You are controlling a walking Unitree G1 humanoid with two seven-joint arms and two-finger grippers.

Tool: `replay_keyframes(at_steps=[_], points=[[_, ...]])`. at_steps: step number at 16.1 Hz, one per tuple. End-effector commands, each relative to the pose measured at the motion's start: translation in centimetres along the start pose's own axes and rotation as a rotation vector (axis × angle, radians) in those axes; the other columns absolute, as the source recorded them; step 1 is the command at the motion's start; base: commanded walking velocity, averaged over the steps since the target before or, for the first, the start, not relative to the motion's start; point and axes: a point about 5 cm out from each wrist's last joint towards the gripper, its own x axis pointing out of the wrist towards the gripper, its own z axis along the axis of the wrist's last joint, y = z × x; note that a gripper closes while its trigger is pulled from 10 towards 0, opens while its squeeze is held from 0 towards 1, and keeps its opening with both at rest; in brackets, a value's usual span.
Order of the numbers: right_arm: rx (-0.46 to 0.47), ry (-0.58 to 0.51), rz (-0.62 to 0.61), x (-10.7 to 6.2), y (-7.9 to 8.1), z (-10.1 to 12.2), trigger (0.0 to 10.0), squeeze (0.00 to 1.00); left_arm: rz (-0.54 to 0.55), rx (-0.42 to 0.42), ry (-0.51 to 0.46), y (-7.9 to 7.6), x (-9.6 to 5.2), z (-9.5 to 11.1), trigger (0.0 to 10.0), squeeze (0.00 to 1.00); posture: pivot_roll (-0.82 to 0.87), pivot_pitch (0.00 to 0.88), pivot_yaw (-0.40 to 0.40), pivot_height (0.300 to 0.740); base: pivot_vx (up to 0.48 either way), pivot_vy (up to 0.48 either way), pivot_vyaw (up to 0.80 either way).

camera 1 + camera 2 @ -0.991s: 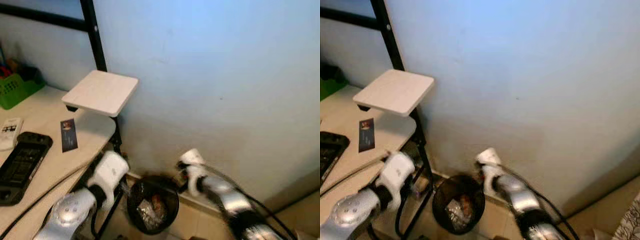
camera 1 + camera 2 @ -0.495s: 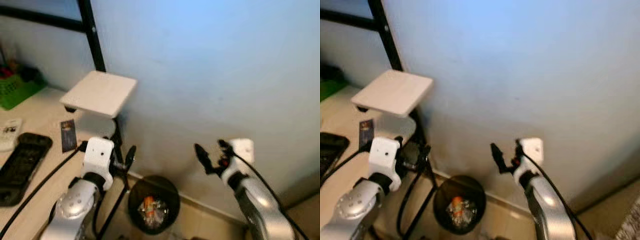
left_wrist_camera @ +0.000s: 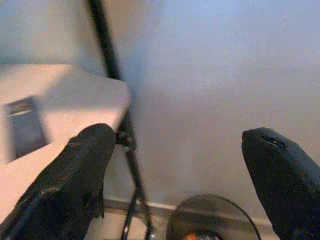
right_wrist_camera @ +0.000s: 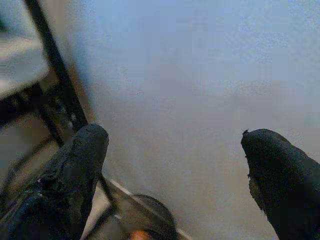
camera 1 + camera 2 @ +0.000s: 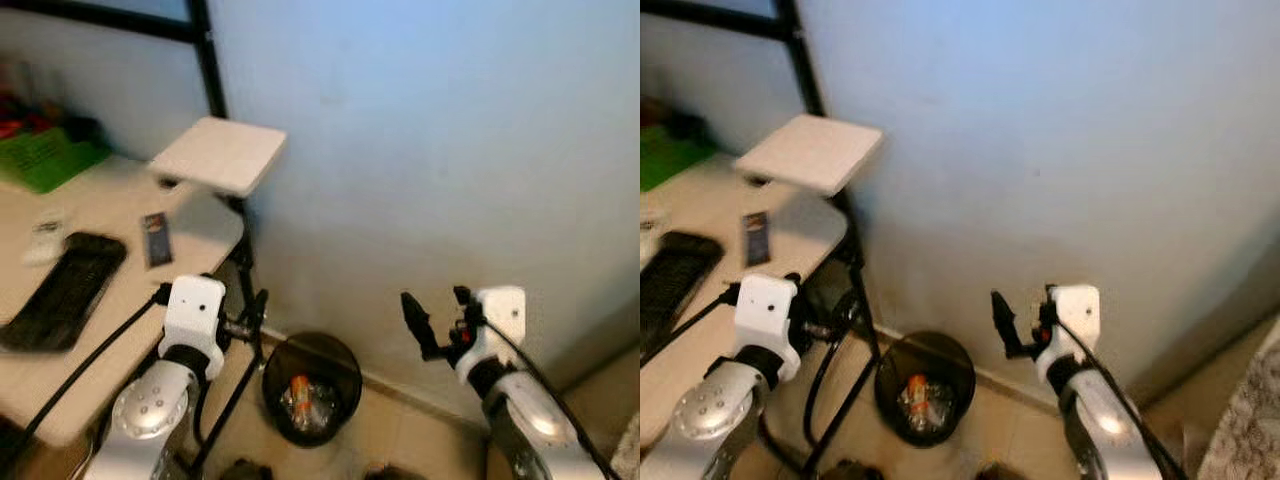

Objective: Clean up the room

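Note:
A round black waste bin (image 5: 312,385) stands on the floor against the blue wall, beside the table leg. Inside it lie an orange scrap (image 5: 298,386) and crumpled foil. My left gripper (image 5: 252,318) hovers above the bin's left side, open and empty; in the left wrist view its fingers (image 3: 75,180) are spread wide with the bin rim (image 3: 215,220) below. Up and to the right of the bin my right gripper (image 5: 437,312) is also open with nothing in it, its fingers (image 4: 70,180) far apart.
The beige table (image 5: 120,200) at left carries a black keyboard-like device (image 5: 65,290), a small dark card (image 5: 155,240), a white remote (image 5: 45,240) and a green basket (image 5: 40,160). A white shelf board (image 5: 220,155) juts from a black frame post (image 5: 210,60). A patterned fabric shows at right.
Both arms rose from down by the bin to above it, and their open fingers came into sight. The camera has shifted, so more of the table shows.

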Motion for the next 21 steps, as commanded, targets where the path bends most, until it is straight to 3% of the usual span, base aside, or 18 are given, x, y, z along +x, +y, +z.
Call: replay_keyframes(at_steps=[1,3,9,14,18,21], points=[[-0.055,0.011,-0.027,0.0,-0.3,0.3,10.0,0.00,-0.001,-0.002,0.022,-0.2,-0.1,-0.5,10.0,0.00,-0.04,0.000,0.007,0.740,0.000,0.000,0.00],[-0.046,0.039,-0.018,0.0,-0.3,0.2,10.0,0.00,0.005,0.000,0.028,-0.1,-0.1,-0.6,10.0,0.00,-0.04,0.000,0.004,0.740,0.000,0.000,0.00],[-0.011,0.002,-0.056,0.2,-0.3,1.0,10.0,0.00,0.014,-0.041,0.039,-0.3,0.0,-0.7,10.0,0.00,-0.03,0.000,-0.005,0.740,0.000,0.000,-0.80],[0.021,-0.067,-0.129,0.8,-0.7,2.2,10.0,0.00,0.035,-0.016,0.000,0.9,0.8,0.2,10.0,0.00,-0.04,0.000,-0.004,0.740,0.000,0.000,-0.80],[0.053,-0.083,-0.217,1.0,-0.5,1.5,10.0,0.00,0.004,0.007,0.003,1.1,1.2,0.6,10.0,0.00,-0.02,0.000,0.039,0.740,0.000,0.000,-0.80],[0.050,-0.088,-0.229,1.3,0.3,1.2,10.0,0.00,0.058,-0.057,-0.022,2.4,1.3,0.4,10.0,0.00,-0.04,0.000,0.020,0.740,0.000,0.000,-0.80]])
